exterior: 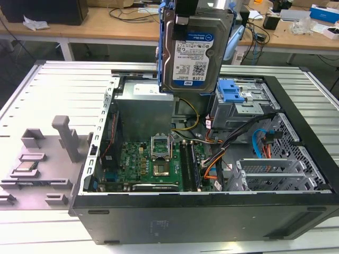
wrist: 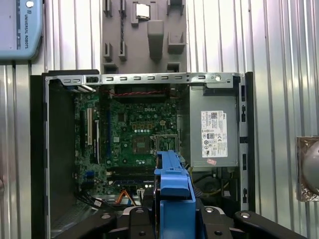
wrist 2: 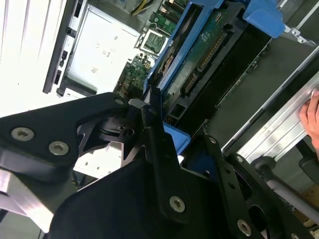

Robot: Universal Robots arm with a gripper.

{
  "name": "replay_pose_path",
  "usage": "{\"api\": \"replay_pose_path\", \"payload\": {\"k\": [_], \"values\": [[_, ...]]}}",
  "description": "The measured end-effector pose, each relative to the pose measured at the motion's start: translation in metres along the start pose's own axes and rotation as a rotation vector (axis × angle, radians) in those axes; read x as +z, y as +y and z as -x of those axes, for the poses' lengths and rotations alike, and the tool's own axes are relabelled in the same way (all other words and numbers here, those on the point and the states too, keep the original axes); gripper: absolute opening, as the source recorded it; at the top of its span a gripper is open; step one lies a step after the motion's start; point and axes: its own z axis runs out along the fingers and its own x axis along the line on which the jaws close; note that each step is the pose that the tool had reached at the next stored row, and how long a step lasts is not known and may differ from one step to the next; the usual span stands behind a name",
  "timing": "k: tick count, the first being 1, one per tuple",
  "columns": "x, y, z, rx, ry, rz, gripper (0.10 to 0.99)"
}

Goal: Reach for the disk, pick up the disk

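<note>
The black pincer (wrist: 174,219) grips the flat silver metal disk (exterior: 194,53) by its blue plastic side rails, jaws closed on it; the disk hangs upright just beneath, with the open black computer case (exterior: 212,222) farther below

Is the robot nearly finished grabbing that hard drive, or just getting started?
Reaching looks done: the black gripper is closed on the disk, a flat silver metal hard drive with a white-and-blue label and blue plastic side rails. In hand: the disk hangs upright above the open black computer case, apparently lifted clear of it. Left: of reaching and picking up, nothing that I can see.
</note>
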Motion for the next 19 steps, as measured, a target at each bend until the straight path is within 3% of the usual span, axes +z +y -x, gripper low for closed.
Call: {"api": "replay_pose_path", "payload": {"k": [7,19], "values": [[0.0001,-0.0004,-0.0086,0.000,0.0001,0.000,0.369],[0.0004,-0.0013,-0.0313,0.000,0.0000,0.000,0.369]]}}
